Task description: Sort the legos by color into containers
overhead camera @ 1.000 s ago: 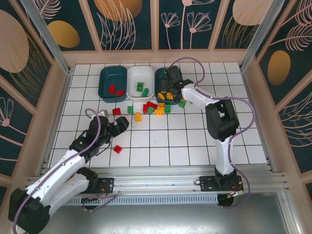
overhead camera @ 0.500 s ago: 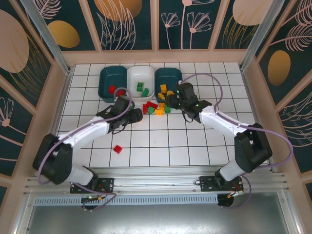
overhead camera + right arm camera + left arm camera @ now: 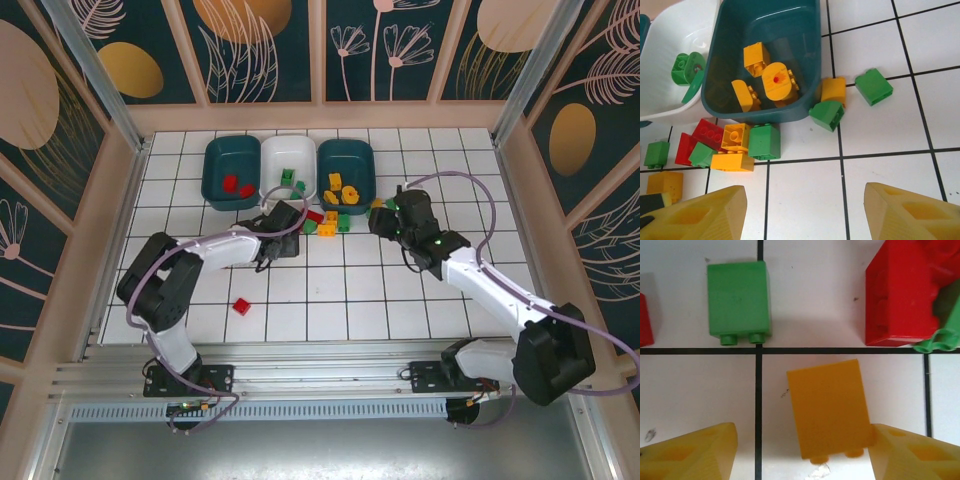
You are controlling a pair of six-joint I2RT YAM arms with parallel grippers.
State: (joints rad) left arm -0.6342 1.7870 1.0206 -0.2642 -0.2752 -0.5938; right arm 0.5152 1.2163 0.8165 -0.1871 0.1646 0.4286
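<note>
Three tubs stand at the back: a teal tub (image 3: 228, 172) with red legos, a white tub (image 3: 289, 168) with green ones, and a teal tub (image 3: 765, 60) with yellow ones. Loose legos lie in front of them. My left gripper (image 3: 802, 450) is open and straddles an orange brick (image 3: 827, 407) lying on the tile; its right finger (image 3: 915, 455) touches the brick's corner. A green brick (image 3: 739, 300) and a red brick (image 3: 900, 300) lie just beyond. My right gripper (image 3: 805, 210) is open over bare tile, short of a green brick (image 3: 764, 141) and yellow bricks (image 3: 732, 161).
A lone red brick (image 3: 241, 306) lies nearer the arm bases. Two green bricks (image 3: 874, 86) (image 3: 827, 115) and an orange one (image 3: 833, 90) sit beside the right teal tub. Wooden walls ring the tiled floor (image 3: 400, 290).
My left arm moved a little to the right and came down and now hangs over the orange brick. My right gripper drew back from the right teal tub toward the right.
</note>
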